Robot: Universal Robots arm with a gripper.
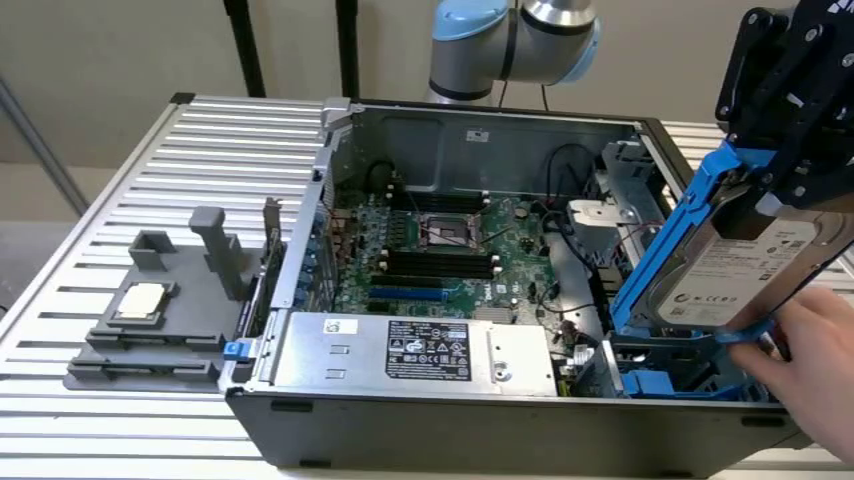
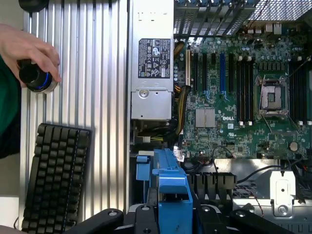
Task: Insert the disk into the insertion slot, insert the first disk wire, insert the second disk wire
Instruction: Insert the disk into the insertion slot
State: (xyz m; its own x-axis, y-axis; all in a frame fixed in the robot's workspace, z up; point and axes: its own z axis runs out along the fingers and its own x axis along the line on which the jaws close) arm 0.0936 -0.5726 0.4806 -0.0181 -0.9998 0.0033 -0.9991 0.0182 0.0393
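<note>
The black end effector [image 1: 778,190] has its jaws closed on the sides of the flat silver-grey disk [image 1: 737,268] with a white label and bright blue plastic carrier, held tilted, label facing out. The disk hangs above the grey metal insertion slot [image 1: 665,366] at the exterior view's right of the open dark computer case [image 1: 400,425]. A person's hand [image 1: 817,352] touches the carrier's lower end. The case stands on the ribbed metal counter [image 1: 200,150].
</note>
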